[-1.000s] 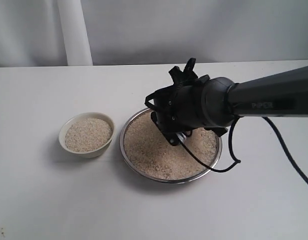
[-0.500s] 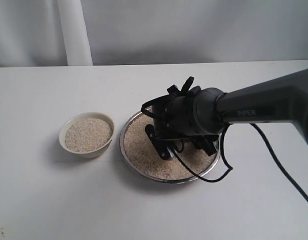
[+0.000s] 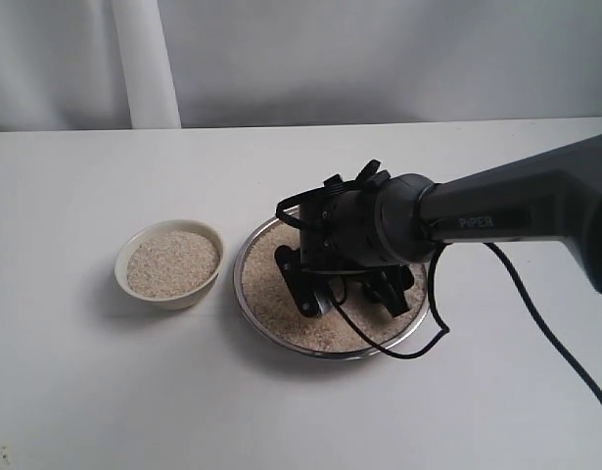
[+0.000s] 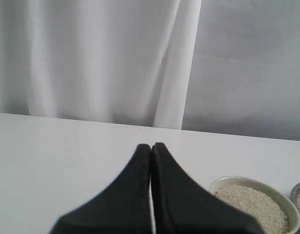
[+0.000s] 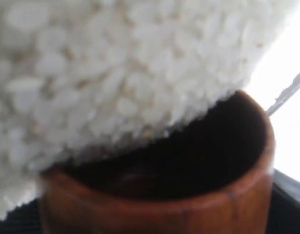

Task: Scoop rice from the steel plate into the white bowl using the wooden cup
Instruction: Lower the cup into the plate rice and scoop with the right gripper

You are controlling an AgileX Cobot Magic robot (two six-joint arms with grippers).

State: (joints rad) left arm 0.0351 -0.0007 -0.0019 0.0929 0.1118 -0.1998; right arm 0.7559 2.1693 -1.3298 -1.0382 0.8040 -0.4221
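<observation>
Drops right gripper (image 3: 345, 294) lower into steel plate (image 3: 240, 279) than 1 s ago; grips wooden cup (image 5: 154, 207), mouth against rice (image 5: 91, 73); holds left gripper (image 4: 150, 146) clenched, empty.

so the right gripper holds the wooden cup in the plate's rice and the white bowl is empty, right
No, the white bowl holds rice, seen in the exterior view; the right gripper does hold the wooden cup in the steel plate's rice.

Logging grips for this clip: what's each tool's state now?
Left tool: closed, empty.
Right tool: shut on the wooden cup, mouth against the rice.
</observation>
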